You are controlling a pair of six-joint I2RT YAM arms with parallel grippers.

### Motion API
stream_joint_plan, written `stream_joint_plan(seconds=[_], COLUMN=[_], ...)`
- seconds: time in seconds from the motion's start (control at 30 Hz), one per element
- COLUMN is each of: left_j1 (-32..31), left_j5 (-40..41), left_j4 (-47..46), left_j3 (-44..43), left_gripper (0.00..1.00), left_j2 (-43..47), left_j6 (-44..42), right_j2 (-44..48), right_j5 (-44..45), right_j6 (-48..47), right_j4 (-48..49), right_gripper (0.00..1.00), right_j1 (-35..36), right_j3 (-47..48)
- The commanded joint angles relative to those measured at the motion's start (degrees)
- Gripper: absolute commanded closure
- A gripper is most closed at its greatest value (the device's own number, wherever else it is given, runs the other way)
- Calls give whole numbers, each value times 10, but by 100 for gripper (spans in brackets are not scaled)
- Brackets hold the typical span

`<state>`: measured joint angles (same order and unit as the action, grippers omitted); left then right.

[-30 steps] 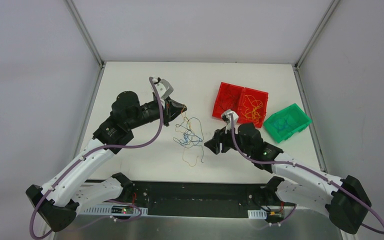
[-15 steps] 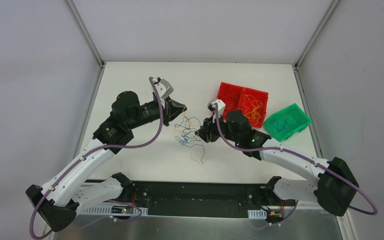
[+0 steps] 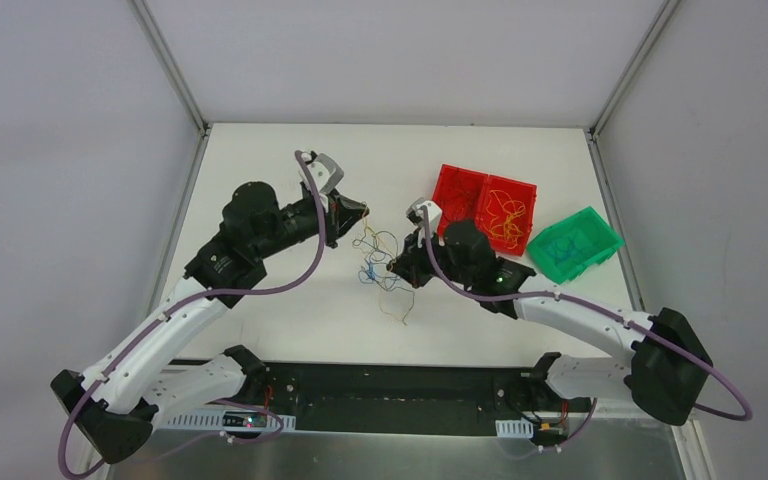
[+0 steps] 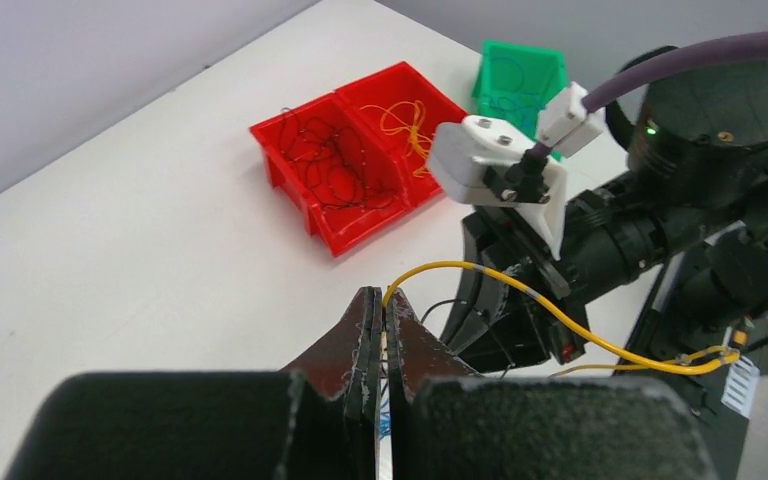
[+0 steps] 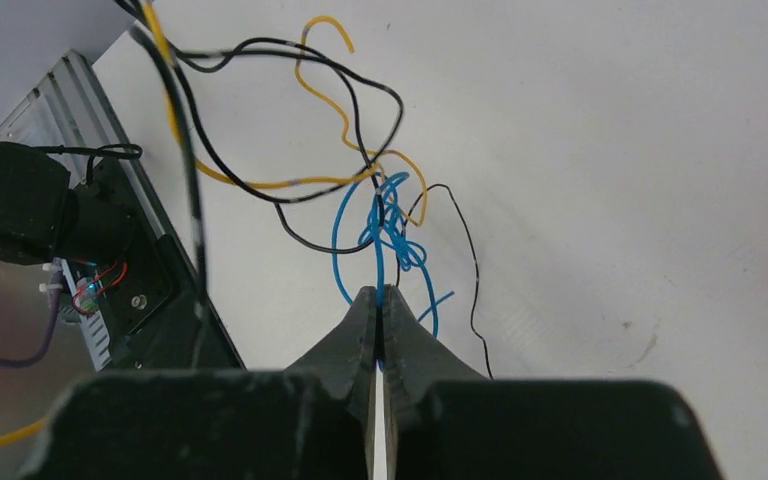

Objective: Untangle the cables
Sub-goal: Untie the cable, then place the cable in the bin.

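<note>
Right wrist view first: the right gripper (image 5: 380,297) has its 2 black fingers pinched flat together on a hair-thin blue wire (image 5: 380,255), which runs straight out of the tips into a small blue knot (image 5: 392,222) just ahead of them over the white table (image 5: 660,150), though I cannot tell whether the knot rests there or hangs; a hair-thin black wire (image 5: 360,75) and a hair-thin yellow wire (image 5: 300,62) loop through and beyond that knot, away from the fingers; left wrist view shows the left gripper (image 4: 379,300) likewise clenched, its tips nipping the yellow wire, which arcs off to the right across the front of the right arm's wrist (image 4: 700,110); from above, the 2 grippers sit near each other at mid-table, the left farther from the bases, the right nearer and to the right, with the tangle strung between them and 1 loose tail trailing toward the near edge; so the line that matters runs diagonally from the left tips to the right tips, and the knot sits much closer to the right gripper; my judgement is that the next move calls for drawing the grippers apart along that diagonal, gently, since a hard pull could cinch the blue knot tighter; farthest off, to the right, stand a red 2-compartment plastic bin (image 4: 360,232) holding dark and yellow strands and a green plastic bin (image 4: 525,50) holding blue ones, both well apart from the tangle.
</note>
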<state>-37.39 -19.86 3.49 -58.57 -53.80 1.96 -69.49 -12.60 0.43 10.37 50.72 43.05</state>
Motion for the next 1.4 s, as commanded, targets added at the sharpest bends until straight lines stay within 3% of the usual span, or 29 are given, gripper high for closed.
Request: stream_joint_plan(seconds=[0.0,0.13,0.33,0.5,0.63,0.87,1.1,1.37], left_j1=[5,5,6,6,7,8,8,8], left_j5=[100,229,489,581,605,635,583,517], left_j4=[6,41,122,155,166,176,180,180], left_j3=[4,34,52,51,53,57,74,77], left_gripper=[100,100,100,100,100,100,100,100], left_j2=[42,78,82,71,65,65,86,89], left_j6=[-12,-21,-65,-78,-78,-86,-67,-62], right_j2=[49,104,172,204,217,255,282,217], right_j5=[82,157,313,333,325,350,303,369], right_j6=[64,143,237,300,324,312,273,251], right_j4=[28,-7,-212,-343,-393,-446,-459,-508], right_gripper=[100,100,100,100,100,100,100,100], right_j1=[-10,-53,-148,-278,-376,-455,-467,-469], right_j3=[-32,-81,-74,-64,-57,-17,44,197])
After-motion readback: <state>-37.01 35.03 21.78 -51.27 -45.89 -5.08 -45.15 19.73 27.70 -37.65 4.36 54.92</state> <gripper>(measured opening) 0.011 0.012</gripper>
